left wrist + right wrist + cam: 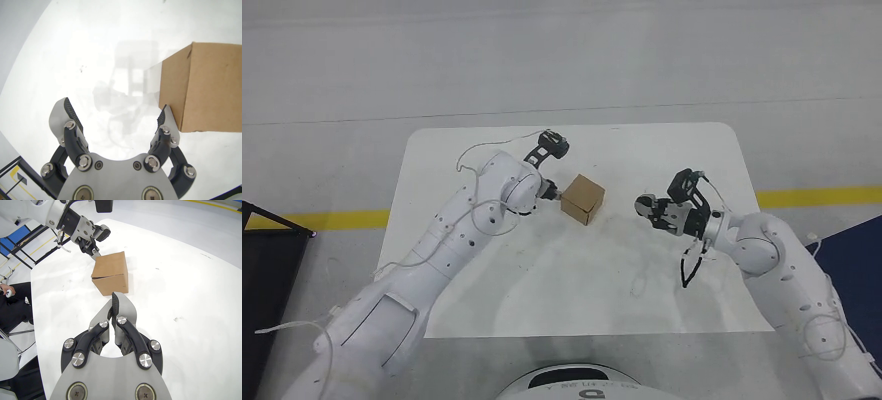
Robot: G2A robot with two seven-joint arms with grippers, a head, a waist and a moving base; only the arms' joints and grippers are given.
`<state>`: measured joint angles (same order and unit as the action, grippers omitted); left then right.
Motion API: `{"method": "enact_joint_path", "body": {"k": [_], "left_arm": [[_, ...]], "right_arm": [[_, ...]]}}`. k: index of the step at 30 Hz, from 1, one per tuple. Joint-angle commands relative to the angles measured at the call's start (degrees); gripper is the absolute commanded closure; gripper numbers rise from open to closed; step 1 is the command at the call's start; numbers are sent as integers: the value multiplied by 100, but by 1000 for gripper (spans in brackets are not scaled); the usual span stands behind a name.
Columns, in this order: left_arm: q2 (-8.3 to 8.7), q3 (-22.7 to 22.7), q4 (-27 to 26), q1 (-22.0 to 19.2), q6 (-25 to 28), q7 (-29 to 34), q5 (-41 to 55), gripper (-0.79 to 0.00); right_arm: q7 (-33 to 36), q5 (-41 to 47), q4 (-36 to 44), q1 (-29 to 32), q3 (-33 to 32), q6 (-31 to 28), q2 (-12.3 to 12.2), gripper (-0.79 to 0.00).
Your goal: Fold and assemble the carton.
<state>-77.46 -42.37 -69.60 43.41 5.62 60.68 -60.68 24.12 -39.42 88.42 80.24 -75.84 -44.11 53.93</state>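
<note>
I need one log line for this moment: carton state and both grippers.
carton: closed box on table | left gripper: open, one finger against carton side | right gripper: shut, empty, apart from carton

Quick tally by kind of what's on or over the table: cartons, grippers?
carton: 1, brown, standing on the white table
grippers: 2, left gripper open with one finger against the carton, right gripper shut
Total: 3
</note>
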Motion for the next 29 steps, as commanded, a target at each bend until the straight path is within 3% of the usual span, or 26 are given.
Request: {"method": "enact_joint_path", "body": {"k": [1,9,20,24,27,28,29], "left_arm": [[16,-28,110,-20,89,99,-85,-785],[71,-209,-51,180,27,93,-230,-785],[-61,-140,-235,117,439,-178,329,-785],[74,-573,-535,279,483,-80,358,-785],[279,-1167,-1251,669,296,42,35,-785],[353,-1404,-1622,873,247,92,-47,-785],[425,-1651,-2016,1091,182,159,-146,-785]], "right_arm": [[10,18,12,13,-16,16,-4,0],[38,-14,89,31,13,158,-3,0],[-65,-87,143,110,-9,163,-11,0],[-210,-130,171,181,-80,170,-18,0],[-404,-221,209,267,-161,152,-26,0],[-493,-256,221,301,-197,149,-28,-28],[-571,-310,232,337,-232,175,-30,-385]]}}
